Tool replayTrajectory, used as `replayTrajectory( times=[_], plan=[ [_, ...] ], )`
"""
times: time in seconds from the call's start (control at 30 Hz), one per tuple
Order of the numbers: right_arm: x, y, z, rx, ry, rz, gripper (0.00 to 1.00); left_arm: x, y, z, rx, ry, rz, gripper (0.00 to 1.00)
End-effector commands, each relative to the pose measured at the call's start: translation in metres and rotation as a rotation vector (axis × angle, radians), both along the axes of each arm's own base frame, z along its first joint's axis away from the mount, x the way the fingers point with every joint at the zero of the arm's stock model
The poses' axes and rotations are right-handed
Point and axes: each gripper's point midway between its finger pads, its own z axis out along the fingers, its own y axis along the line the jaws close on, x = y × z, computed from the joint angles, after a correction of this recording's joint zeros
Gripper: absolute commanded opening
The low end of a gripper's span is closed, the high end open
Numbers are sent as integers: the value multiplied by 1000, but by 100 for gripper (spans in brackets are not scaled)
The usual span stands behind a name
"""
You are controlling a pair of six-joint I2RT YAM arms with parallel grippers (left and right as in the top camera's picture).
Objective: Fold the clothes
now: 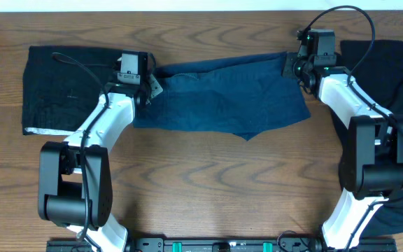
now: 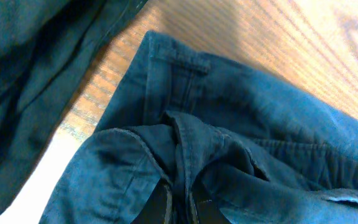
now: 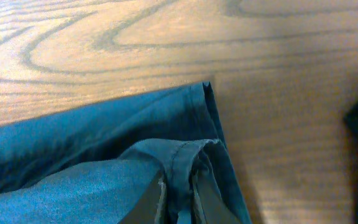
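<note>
Wood-grain table (image 1: 215, 175) bears blue shorts (image 1: 222, 98), pinched by left gripper (image 2: 180, 202) and right gripper (image 3: 179, 202).

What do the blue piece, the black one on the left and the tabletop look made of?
Blue piece: probably light denim, matte, with stitched seams and a belt loop. Black one: matte woven cloth, fibre unclear. Tabletop: wood or wood-look laminate, bold grain, slight sheen.

Your overhead view is sharp and evenly lit, only soft shadows on the table (image 1: 215, 189); the black garment (image 1: 54, 91) loses detail. Your wrist views go soft where the blue garment (image 2: 247, 130) nears the lens, left one blown out lower left
</note>
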Motion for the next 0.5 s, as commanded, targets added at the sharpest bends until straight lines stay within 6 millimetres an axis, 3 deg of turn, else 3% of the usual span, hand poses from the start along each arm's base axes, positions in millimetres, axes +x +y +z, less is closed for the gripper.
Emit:
replayTrajectory(
  times=[0.0,0.23,0.47],
  plan=[
    [10,3,-3,-19,-28,12,13,8,5,0,11,-16,20,6],
    [25,4,6,-17,-106,14,15,10,15,-4,63,-17,55,6],
    [27,4,8,-17,-118,13,17,14,16,-14,70,-15,60,10]
  ],
)
